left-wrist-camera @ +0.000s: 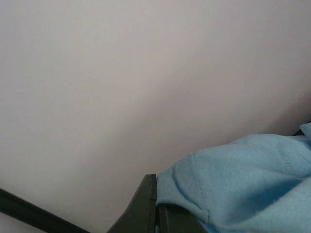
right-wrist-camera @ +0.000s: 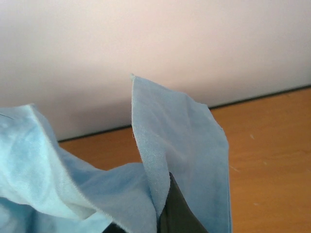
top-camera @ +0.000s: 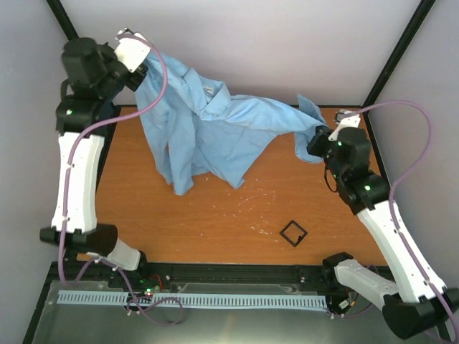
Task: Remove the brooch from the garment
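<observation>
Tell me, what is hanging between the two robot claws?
A light blue shirt, pinched at one end by the left gripper and at the other by the right gripper, sagging onto the wooden table. The top view shows it best.

Orange-brown wooden surface, bare across most of its width. Out at the near right sits a small black square frame, hollow, turned corner-on, flat on the wood and well apart from anything else. Just beyond it, towards the middle, a scatter of white flecks marks the wood. Further back, the light blue shirt has its lower folds down on the surface, while its upper part stands up off it.
</observation>
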Motion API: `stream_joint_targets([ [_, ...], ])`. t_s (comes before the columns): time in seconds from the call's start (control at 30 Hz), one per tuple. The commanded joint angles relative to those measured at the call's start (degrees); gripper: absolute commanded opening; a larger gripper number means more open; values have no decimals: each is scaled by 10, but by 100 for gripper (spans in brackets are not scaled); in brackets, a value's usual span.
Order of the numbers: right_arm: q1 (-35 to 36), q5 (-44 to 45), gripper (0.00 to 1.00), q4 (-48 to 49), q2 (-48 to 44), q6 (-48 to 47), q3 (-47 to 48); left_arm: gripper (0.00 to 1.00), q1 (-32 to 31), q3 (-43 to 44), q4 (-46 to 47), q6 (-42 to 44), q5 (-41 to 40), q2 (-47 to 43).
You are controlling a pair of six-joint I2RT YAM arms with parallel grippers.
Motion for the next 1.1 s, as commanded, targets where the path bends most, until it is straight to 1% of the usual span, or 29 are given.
stream_joint_targets([
  [0.0,-4,-80,3,6,-79,-19,22,1,3,-17,12,2,7,-97],
  [0.07,-4,-102,3,0,-107,-19,34,1,3,-10,1,0,14,-118],
  [0.17,-4,-148,3,-6,-137,-23,51,1,3,38,-27,-5,10,-135],
  [0.23,-5,-184,3,3,-161,-24,52,1,3,66,-33,-23,4,-148],
  [0.27,-4,-202,3,16,-176,-25,48,1,3,66,-29,-31,5,-161],
  [0.33,-4,-234,3,42,-205,-23,37,1,3,36,-14,-43,24,-205],
  [0.4,-4,-247,3,53,-222,-20,37,1,3,-5,3,-53,52,-240],
  [0.5,-4,-209,3,29,-210,-9,53,1,3,-39,8,-66,54,-254],
  [0.6,-5,-155,3,-36,-142,-6,68,1,3,-95,24,-68,24,-250],
  [0.63,-4,-146,3,-54,-111,-3,67,1,3,-123,38,-64,13,-248],
  [0.67,-4,-142,3,-66,-82,1,60,1,3,-170,54,-55,0,-246],
  [0.73,-5,-133,3,-66,-26,6,31,1,3,-248,107,-35,-36,-234],
  [0.8,-5,-115,3,-37,28,8,-15,1,3,-332,157,-1,-69,-209],
  [0.9,-6,-84,3,0,106,6,-56,1,12,-420,227,28,-104,-138],
  [0.97,-7,-76,3,22,161,3,-69,1,20,-442,257,26,-113,-69],
  [1.07,-10,-67,3,46,242,2,-66,1,24,-443,305,14,-132,33],
])
